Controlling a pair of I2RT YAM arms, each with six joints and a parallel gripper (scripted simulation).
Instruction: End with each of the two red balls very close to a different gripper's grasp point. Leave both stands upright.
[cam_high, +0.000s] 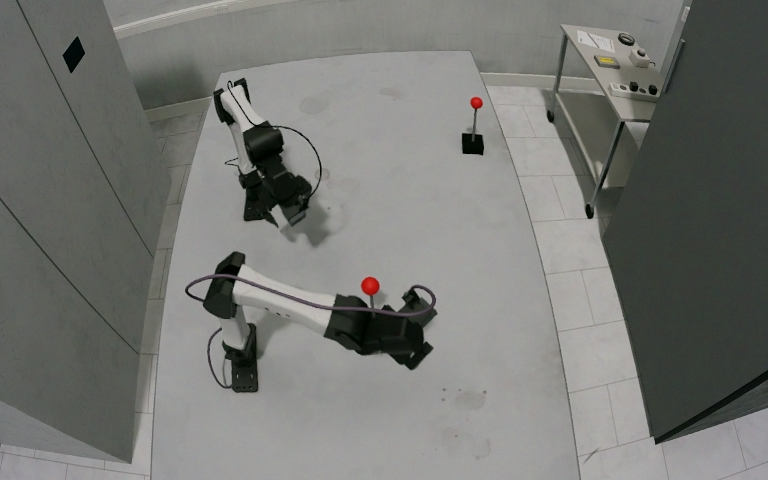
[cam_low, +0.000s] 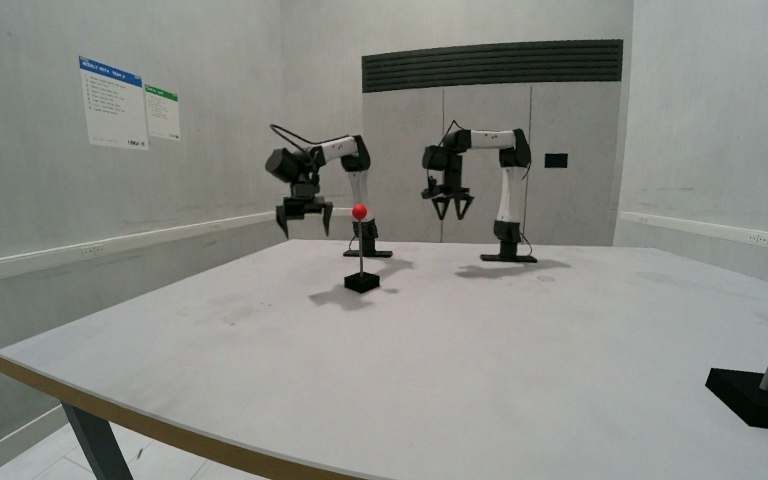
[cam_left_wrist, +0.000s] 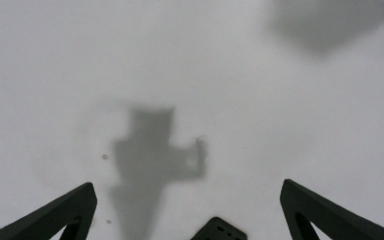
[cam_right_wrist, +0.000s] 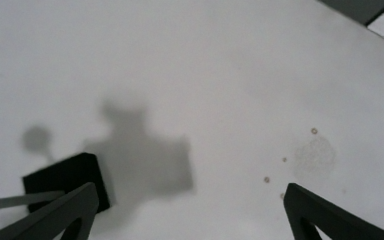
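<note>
The nearer red ball (cam_high: 370, 285) (cam_low: 359, 211) tops an upright rod on a black stand (cam_low: 361, 282) (cam_right_wrist: 75, 172); the top view hides that base behind the right arm. The farther red ball (cam_high: 476, 103) tops another upright black stand (cam_high: 472, 144) (cam_low: 739, 399); the exterior view cuts this ball off. My right gripper (cam_low: 304, 233) (cam_right_wrist: 191, 192) is open and empty, pointing down beside the nearer stand, fingers at about ball height in the exterior view. My left gripper (cam_low: 451, 217) (cam_left_wrist: 188, 190) is open and empty above the table, away from both balls.
The pale table (cam_high: 396, 198) (cam_low: 453, 367) carries both arms near one edge. The right arm's forearm (cam_high: 286, 297) stretches beside the nearer rod. The left arm's base (cam_high: 253, 209) stands farther back. A wheeled cart (cam_high: 589, 124) is beyond the table's edge.
</note>
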